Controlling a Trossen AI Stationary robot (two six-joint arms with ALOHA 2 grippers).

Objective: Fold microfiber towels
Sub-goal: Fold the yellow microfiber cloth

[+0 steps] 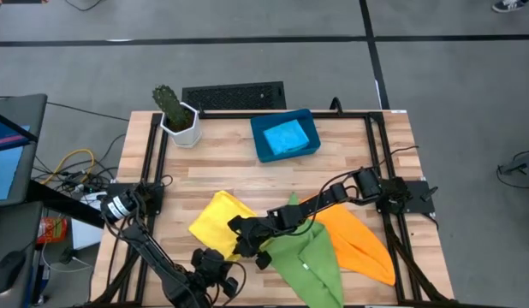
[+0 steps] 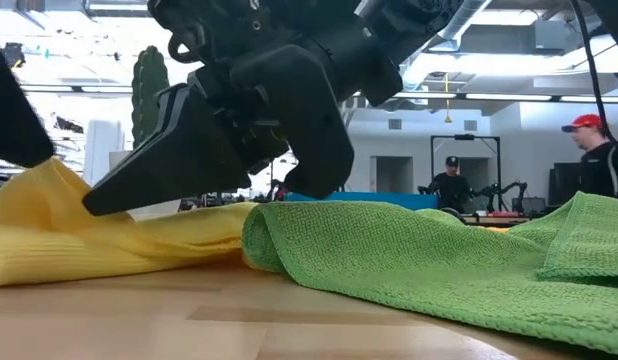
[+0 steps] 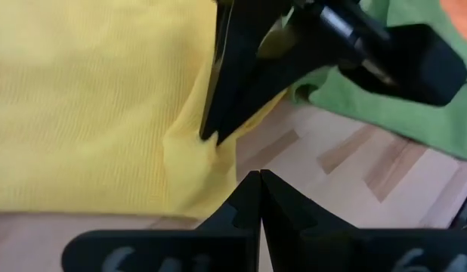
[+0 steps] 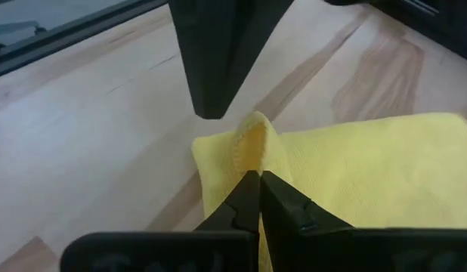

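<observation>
At the near edge of the table (image 1: 213, 167) the left gripper (image 1: 215, 267) sits low beside the yellow towel (image 1: 220, 224), its jaws pressed fully together with nothing between them, their tips pointing at the towel's near corner over bare wood. Just beyond it the right gripper (image 1: 258, 251) has reached across from the right side and its jaws are nearly closed on that corner of the yellow towel; in the right wrist view a small peak of yellow cloth stands up at the tips of the jaws, and the low view shows the towel's edge lifted slightly where the gripper meets it. The rest of the yellow towel lies mostly flat on the wood toward the left. Right beside it, touching or slightly overlapping its edge, the green towel (image 1: 309, 257) lies spread and wrinkled at the front middle of the table, partly under the right arm. The orange towel (image 1: 359, 242) lies just beyond and to the right of the green one, its edge tucked under the green one. Farther back, near the table's far edge, a dark-blue tray (image 1: 263, 142) holds the light blue towel (image 1: 288, 136), folded into a small square. At the far left corner stands a potted cactus (image 1: 175, 114). In the room behind the table two people (image 2: 451, 184) can be seen.
</observation>
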